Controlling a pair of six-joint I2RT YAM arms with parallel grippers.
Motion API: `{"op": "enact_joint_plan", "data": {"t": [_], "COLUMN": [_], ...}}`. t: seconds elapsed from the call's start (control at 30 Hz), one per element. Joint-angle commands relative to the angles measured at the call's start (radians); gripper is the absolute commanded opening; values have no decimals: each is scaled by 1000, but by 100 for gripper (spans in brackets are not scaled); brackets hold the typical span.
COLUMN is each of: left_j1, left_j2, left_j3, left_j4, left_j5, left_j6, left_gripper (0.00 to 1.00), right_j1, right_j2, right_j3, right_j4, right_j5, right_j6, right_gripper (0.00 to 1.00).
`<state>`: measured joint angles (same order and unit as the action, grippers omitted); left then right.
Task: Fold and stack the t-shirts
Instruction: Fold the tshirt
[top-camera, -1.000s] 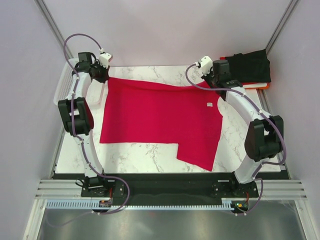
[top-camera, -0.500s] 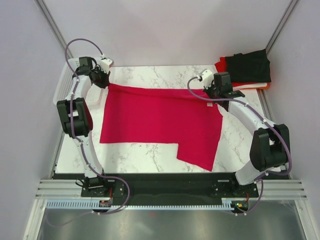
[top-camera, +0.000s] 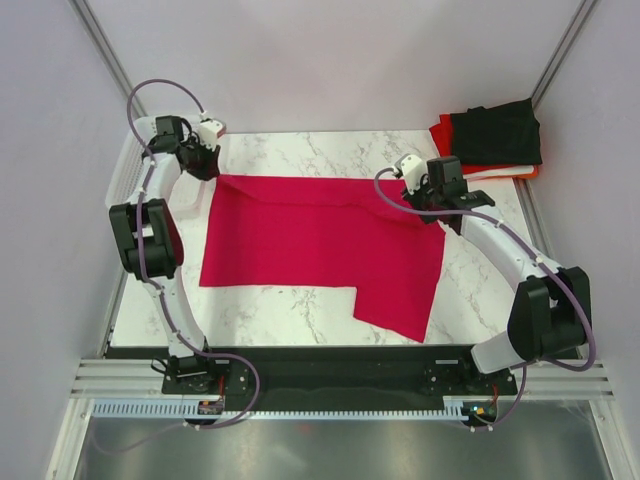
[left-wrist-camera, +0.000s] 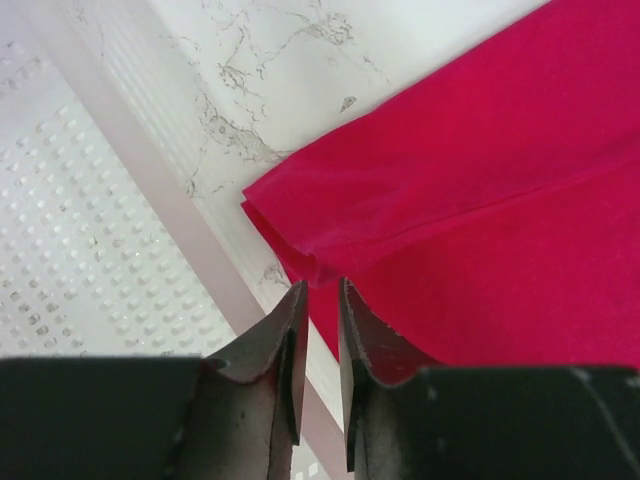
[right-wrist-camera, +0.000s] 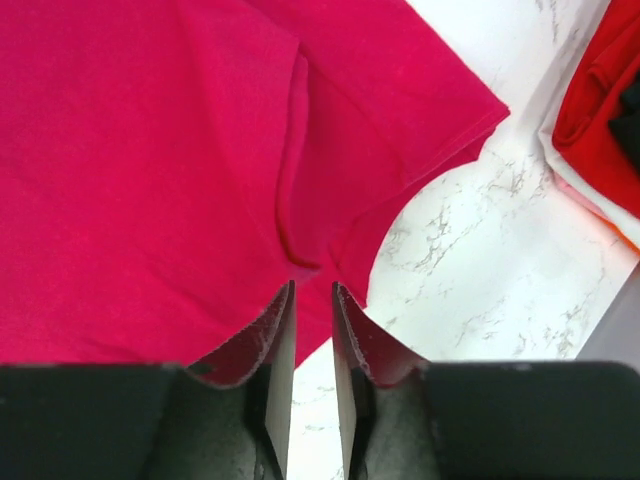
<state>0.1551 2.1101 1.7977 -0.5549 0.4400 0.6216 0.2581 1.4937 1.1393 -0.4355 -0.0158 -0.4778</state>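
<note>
Your crimson-pink cloth t-shirt (top-camera: 320, 240) lies spread on the white marbled worktop (top-camera: 290, 305). Its long axis runs left to right, and one flap juts toward the near edge on the right. The left arm's fingers (left-wrist-camera: 270, 350) have let go of its far-left corner — just beside the white perforated plastic basket (left-wrist-camera: 70, 250). The right arm's fingers (right-wrist-camera: 265, 340) are slightly open above a puckered fold at the far-right edge. Well apart, at the far-right corner, a folded black t-shirt (top-camera: 497, 132) rests on an orange-red one (top-camera: 441, 131).
</note>
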Motion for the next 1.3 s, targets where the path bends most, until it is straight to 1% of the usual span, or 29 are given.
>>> {"op": "enact_joint_plan", "data": {"t": [0.0, 0.07, 0.2, 0.27, 0.37, 0.43, 0.6, 0.73, 0.77, 0.83, 0.87, 0.97, 1.0, 1.13, 1.27], "left_j1": [12, 8, -17, -32, -66, -80, -106, -112, -115, -117, -118, -117, -117, -118, -118], "left_j2": [-64, -58, -19, 13, 45, 76, 155, 211, 215, 225, 225, 218, 215, 226, 232], "left_j3": [46, 90, 167, 196, 219, 232, 285, 308, 305, 281, 272, 227, 217, 178, 161], "left_j4": [-7, -4, -4, -7, -7, -10, -10, -11, -16, -17, -19, -22, -22, -25, -23], "left_j5": [14, 45, 46, 39, 16, -3, -14, -35, -41, -58, -61, -81, -86, -115, -130], "left_j6": [-3, -22, -28, -19, -5, -6, -59, -83, -79, -62, -57, -42, -39, -23, -17], "left_gripper": [28, 31, 33, 33, 31, 30, 26, 23, 22, 20, 18, 17, 17, 19, 20], "right_j1": [0, -5, -8, -13, -34, -46, -79, -77, -79, -77, -79, -77, -77, -71, -69], "right_j2": [-35, -17, 45, 106, 200, 276, 419, 505, 519, 549, 557, 576, 577, 596, 622], "right_j3": [30, 54, 120, 175, 252, 316, 413, 494, 507, 536, 543, 563, 562, 556, 568], "right_j4": [-25, 4, 27, 30, 34, 34, 27, -2, -23, -51, -80, -141, -146, -157, -177], "right_j5": [-39, -50, -61, -50, -36, -23, -21, -61, -96, -146, -214, -355, -377, -405, -404], "right_j6": [28, 48, 42, 42, 36, 41, 47, 45, 47, 44, 38, 39, 51, 62, 48], "right_gripper": [31, 32, 32, 32, 32, 30, 27, 24, 24, 25, 26, 35, 39, 43, 41]}}
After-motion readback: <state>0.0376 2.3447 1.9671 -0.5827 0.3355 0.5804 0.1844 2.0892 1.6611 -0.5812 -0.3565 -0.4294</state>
